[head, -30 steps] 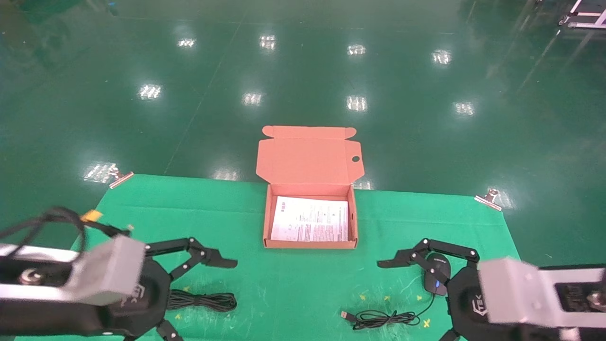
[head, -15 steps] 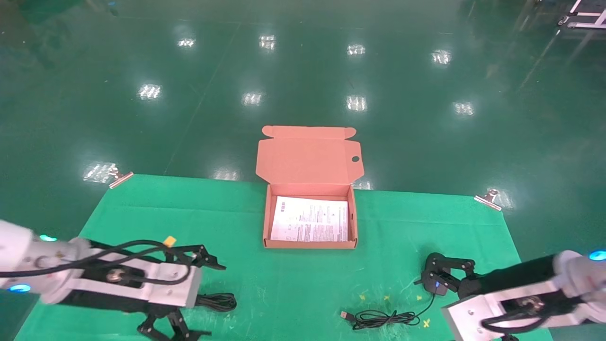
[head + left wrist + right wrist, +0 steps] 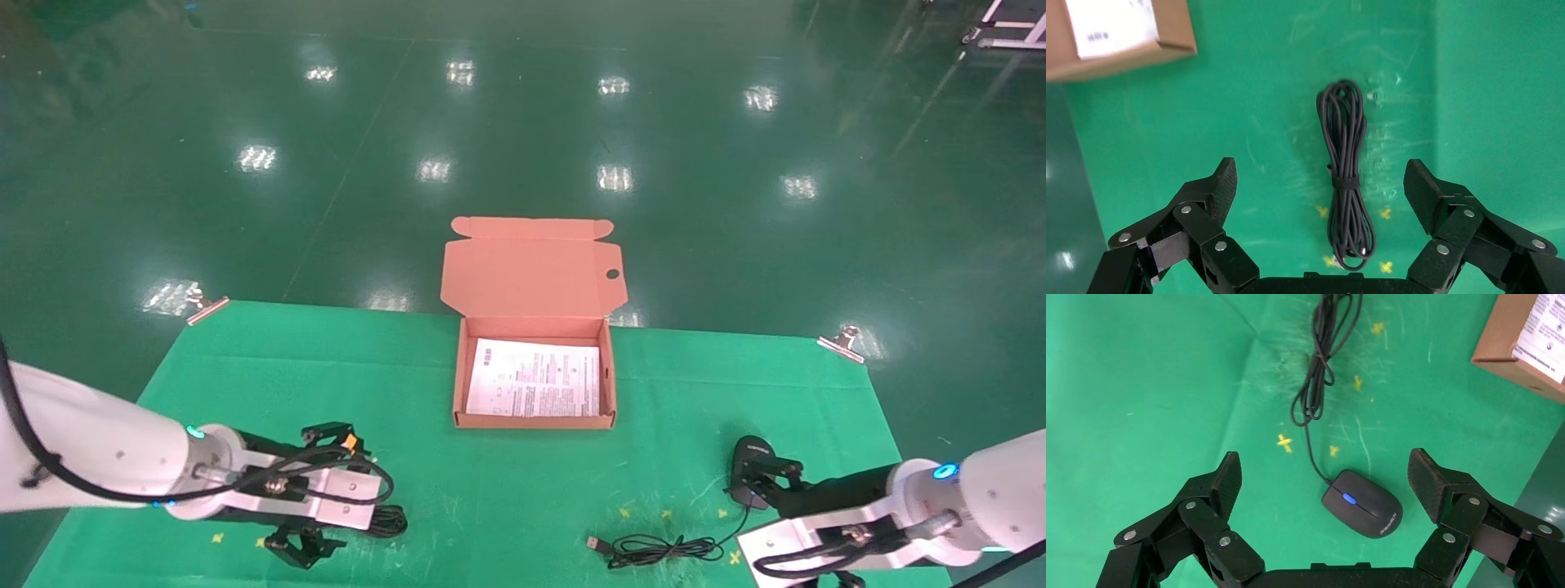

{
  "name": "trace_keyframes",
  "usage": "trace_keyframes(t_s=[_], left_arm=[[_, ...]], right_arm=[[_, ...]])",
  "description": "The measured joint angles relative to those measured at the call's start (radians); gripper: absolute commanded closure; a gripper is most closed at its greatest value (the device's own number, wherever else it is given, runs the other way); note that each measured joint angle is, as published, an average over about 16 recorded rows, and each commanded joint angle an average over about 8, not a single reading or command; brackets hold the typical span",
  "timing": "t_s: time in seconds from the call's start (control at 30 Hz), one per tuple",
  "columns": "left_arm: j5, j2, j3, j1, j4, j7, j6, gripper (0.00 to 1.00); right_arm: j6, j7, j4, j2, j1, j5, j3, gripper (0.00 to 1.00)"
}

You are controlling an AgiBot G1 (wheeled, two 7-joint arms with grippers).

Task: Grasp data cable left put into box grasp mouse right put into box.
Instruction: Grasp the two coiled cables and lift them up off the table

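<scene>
The data cable [image 3: 1344,177], a black tied coil, lies on the green cloth between the open fingers of my left gripper [image 3: 1319,177], which hangs just above it without touching. In the head view only the coil's end [image 3: 392,519] shows beside the left wrist. The black mouse [image 3: 1362,503] with a blue wheel lies between the open fingers of my right gripper [image 3: 1324,467], also untouched. In the head view the mouse [image 3: 748,452] is partly hidden by that gripper. The orange-brown box [image 3: 458,384] stands open at table centre, holding a white printed sheet [image 3: 535,380].
The mouse's loose cord [image 3: 662,550] and USB plug [image 3: 595,542] lie on the green cloth [image 3: 523,490] left of the right arm. Metal clips [image 3: 208,306] [image 3: 842,341] pin the cloth's far corners. The box lid stands up behind the box.
Both grippers have swung from pointing inward to pointing down. The left gripper has come down over the data cable and the right over the mouse. Both have stayed open.
</scene>
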Motion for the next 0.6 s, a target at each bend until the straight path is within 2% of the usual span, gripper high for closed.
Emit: trace_keyframes(t_s=[0.33, 0.6], left_arm=[[0.031, 0.065, 0.003, 0.007, 0.171, -0.098, -0.016, 0.00], [0.017, 0.120, -0.005, -0.010, 0.386, -0.055, -0.070, 0.00]], right_arm=[[0.135, 0.058, -0.012, -0.030, -0.098, -0.043, -0.001, 0.00], [0.203, 0.072, -0.046, -0.072, -0.140, -0.065, -0.007, 0.00]])
